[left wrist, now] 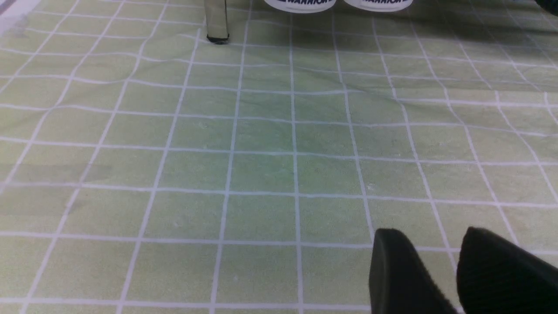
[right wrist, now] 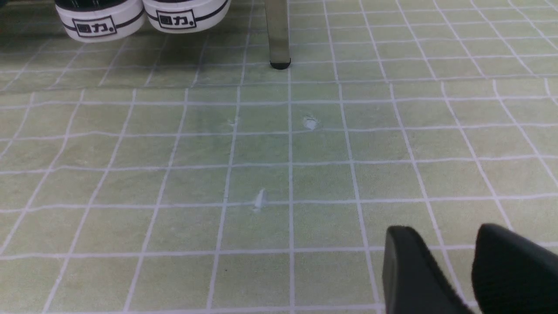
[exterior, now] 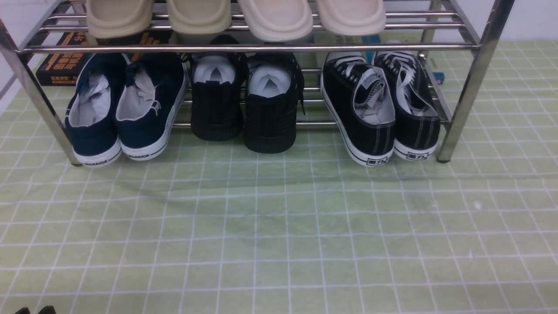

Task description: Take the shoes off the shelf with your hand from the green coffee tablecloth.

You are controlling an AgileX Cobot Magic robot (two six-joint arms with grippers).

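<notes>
Nearest in each wrist view, 2 black fingers apiece: left claw (left wrist: 436, 244) parted by a narrow gap, gripping nothing; right claw (right wrist: 444, 244) parted about as far, equally empty-handed.

Beneath and ahead of both claws, green coffee tablecloth (exterior: 279, 226), pale, gridded in thin white lines, lightly rippled: several rows of squares of open room before the first obstacle. Ahead of the right claw, 2 small white scuffs (right wrist: 309, 123) on the cloth.

Farther ahead of the right claw, 1 chrome front leg of the shelf (right wrist: 279, 35), its black-capped foot planted on the cloth. Just beside that leg, toward the left claw's side, the shoes (exterior: 379, 109): black canvas, white laces, white-striped soles, side by side on the lower tier, heels turned to the claws and jutting past the front rail. On each white heel, a boxed logo reading "回力".

Far ahead of the left claw, the shelf's other front leg, and beside it navy sneakers (exterior: 124, 109), heels outward, "WARRIOR" printed on the white rubber. Between the 2 pairs, all-black shoes (exterior: 246, 104) stuffed with white paper.

Above, on the upper tier, 4 beige slippers (exterior: 235, 15) overhanging the front rail. Beyond the navy pair, a black box (exterior: 56, 65) with orange writing, too blurred to read.
</notes>
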